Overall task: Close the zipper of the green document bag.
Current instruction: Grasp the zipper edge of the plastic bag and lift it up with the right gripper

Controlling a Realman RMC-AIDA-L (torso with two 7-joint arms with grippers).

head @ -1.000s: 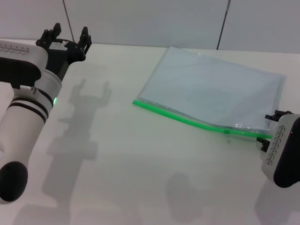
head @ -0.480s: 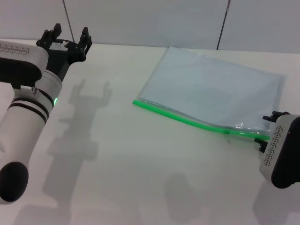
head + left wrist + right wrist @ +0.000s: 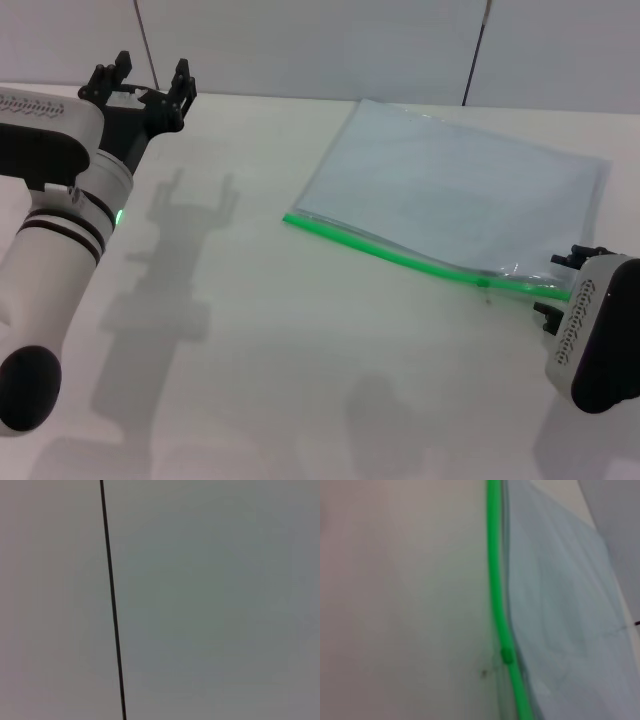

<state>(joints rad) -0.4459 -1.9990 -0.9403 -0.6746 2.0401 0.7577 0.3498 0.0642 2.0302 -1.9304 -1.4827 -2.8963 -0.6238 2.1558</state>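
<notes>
The right end effector [image 3: 556,285] sits at the green document bag's [image 3: 460,190] zipper [image 3: 420,262] end, grip unclear; the left end effector [image 3: 140,82] hovers far off, fingers spread, empty.

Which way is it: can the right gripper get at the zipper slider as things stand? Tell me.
Probably yes. The right gripper sits at the zipper's right end, the slider lies just left along the strip, and nothing stands between them on the table.

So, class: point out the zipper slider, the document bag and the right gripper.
zipper slider [image 3: 507,654], right wrist view, on the small green knob.
document bag [image 3: 460,190], head view, middle of the clear panel.
right gripper [image 3: 562,284], head view, between its dark fingertips.
</notes>
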